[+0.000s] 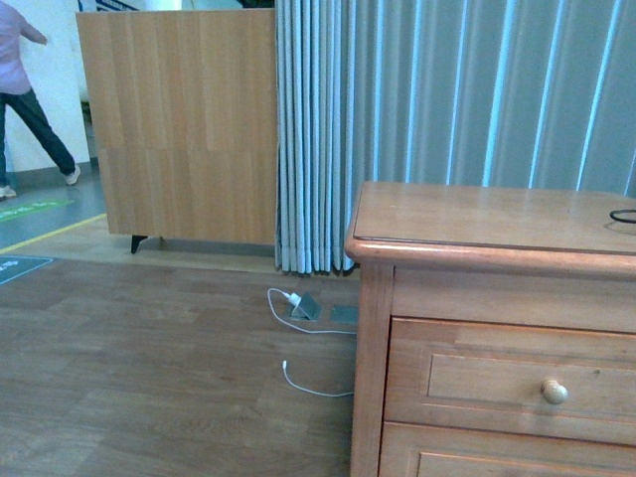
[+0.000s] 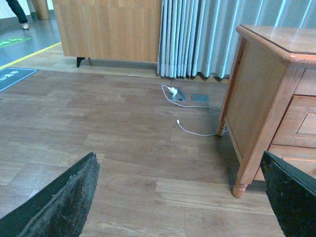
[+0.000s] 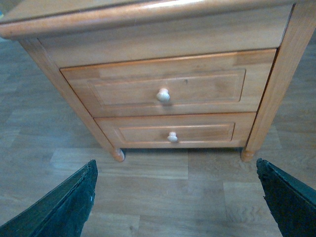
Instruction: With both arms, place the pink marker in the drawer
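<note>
The pink marker is out of view in every frame. A honey-coloured wooden cabinet (image 1: 477, 238) stands at the right of the front view, its top drawer (image 1: 517, 383) shut, with a round cream knob (image 1: 555, 392). In the right wrist view I face both shut drawers: the upper drawer (image 3: 197, 86) with its knob (image 3: 163, 95) and a lower one (image 3: 207, 132). My right gripper (image 3: 180, 197) hangs open over bare floor in front of the cabinet. My left gripper (image 2: 182, 197) is open above the floor beside the cabinet's side (image 2: 252, 98). Neither arm shows in the front view.
White cables (image 1: 308, 383) and a floor socket (image 1: 306, 306) lie left of the cabinet. Grey curtains (image 1: 447, 99) hang behind it. A wooden partition (image 1: 179, 124) stands at the back left, and a person (image 1: 25, 94) walks at the far left. A black cable end (image 1: 624, 216) rests on the cabinet top.
</note>
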`<state>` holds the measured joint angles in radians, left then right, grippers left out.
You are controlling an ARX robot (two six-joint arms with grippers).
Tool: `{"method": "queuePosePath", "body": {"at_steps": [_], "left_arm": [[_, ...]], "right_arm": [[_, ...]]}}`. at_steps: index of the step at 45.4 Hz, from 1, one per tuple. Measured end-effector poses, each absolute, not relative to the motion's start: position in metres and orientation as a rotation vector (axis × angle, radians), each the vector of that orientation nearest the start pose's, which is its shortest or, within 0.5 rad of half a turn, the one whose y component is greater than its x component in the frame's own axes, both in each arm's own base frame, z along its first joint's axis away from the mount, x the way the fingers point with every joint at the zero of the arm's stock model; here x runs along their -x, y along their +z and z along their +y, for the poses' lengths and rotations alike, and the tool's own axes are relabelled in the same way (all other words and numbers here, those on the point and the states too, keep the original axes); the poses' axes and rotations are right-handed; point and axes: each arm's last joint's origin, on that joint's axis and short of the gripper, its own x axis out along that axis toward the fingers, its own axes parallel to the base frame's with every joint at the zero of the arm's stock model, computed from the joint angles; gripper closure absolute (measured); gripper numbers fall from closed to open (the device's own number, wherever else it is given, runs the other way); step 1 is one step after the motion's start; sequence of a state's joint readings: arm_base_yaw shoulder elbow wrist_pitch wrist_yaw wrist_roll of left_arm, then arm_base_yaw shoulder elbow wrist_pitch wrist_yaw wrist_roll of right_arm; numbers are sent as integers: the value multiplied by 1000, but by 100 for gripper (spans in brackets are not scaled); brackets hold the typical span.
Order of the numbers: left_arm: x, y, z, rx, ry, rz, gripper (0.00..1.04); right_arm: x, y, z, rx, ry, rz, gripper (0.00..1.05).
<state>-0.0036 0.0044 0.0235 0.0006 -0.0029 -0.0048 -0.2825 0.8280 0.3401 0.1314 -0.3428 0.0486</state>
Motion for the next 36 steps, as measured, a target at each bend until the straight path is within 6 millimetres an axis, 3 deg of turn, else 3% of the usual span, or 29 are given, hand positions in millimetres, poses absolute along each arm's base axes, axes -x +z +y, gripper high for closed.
{"method": "queuePosePath", "body": {"at_steps": [10,15,19,36], "left_arm": [[-96,171,0,5,-1,-20,6],[-96,171,0,5,0,-20,6],[-96,171,0,5,-1,-20,6],[-96,171,0,5,-1,-20,6]], "right_arm": [[-170,203,-40,-151,46,328,9],[-164,192,-34,-46,-16,96,29],[-158,192,-29,-22,-15,25,40],[-137,180,-12,-6,-7,5,104]]}}
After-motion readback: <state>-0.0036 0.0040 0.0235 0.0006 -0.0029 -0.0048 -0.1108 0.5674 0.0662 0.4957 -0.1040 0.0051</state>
